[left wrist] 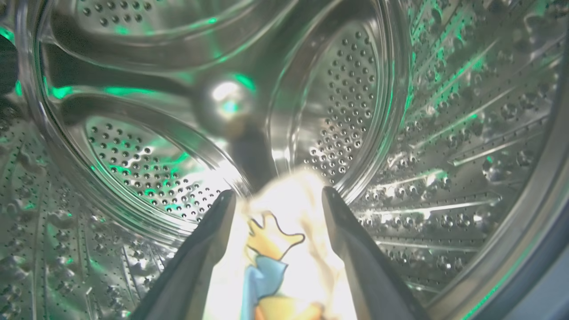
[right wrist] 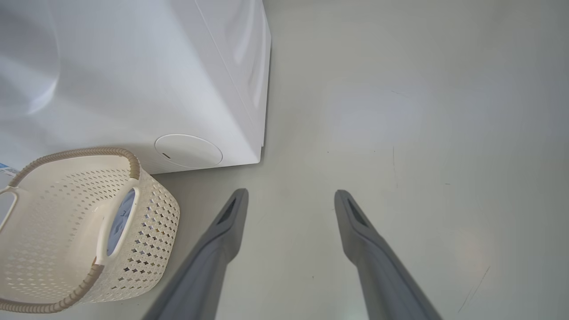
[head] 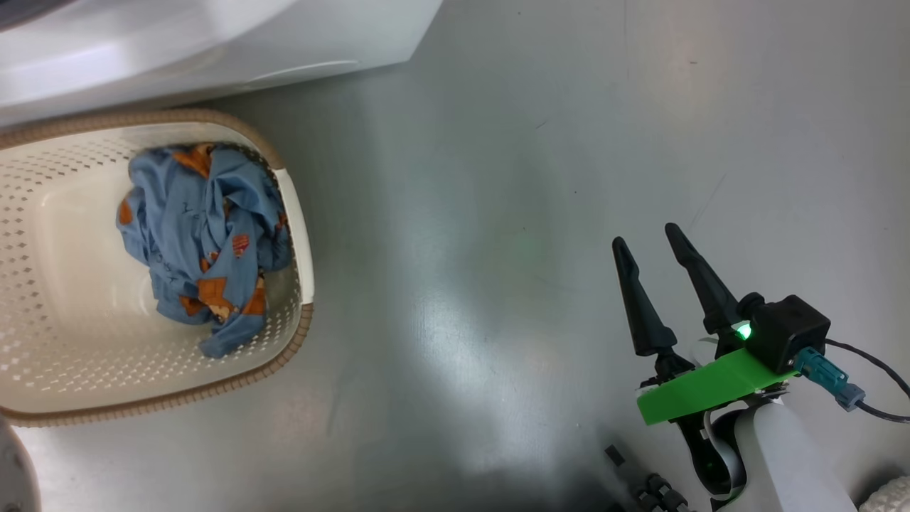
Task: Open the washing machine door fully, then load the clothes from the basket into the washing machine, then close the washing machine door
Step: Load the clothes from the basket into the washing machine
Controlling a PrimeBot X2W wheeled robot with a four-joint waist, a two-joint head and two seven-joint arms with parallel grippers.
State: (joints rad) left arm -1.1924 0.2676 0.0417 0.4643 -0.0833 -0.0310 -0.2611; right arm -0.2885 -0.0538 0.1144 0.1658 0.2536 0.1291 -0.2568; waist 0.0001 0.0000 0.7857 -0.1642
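The cream garment [left wrist: 284, 249] sits between my left gripper's [left wrist: 278, 192] spread fingers inside the drum [left wrist: 338, 111] (gripped or loose, I cannot tell). The blue garment [head: 206, 235] waits in the basket [head: 302, 270]; my right gripper [head: 645, 236] hangs wide, empty.

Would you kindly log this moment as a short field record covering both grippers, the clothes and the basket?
left gripper: inside the drum, jaws apart, cream garment between them; grip unclear
right gripper: open, empty, above the floor
blue garment: crumpled in the basket
basket: on the floor beside the washing machine
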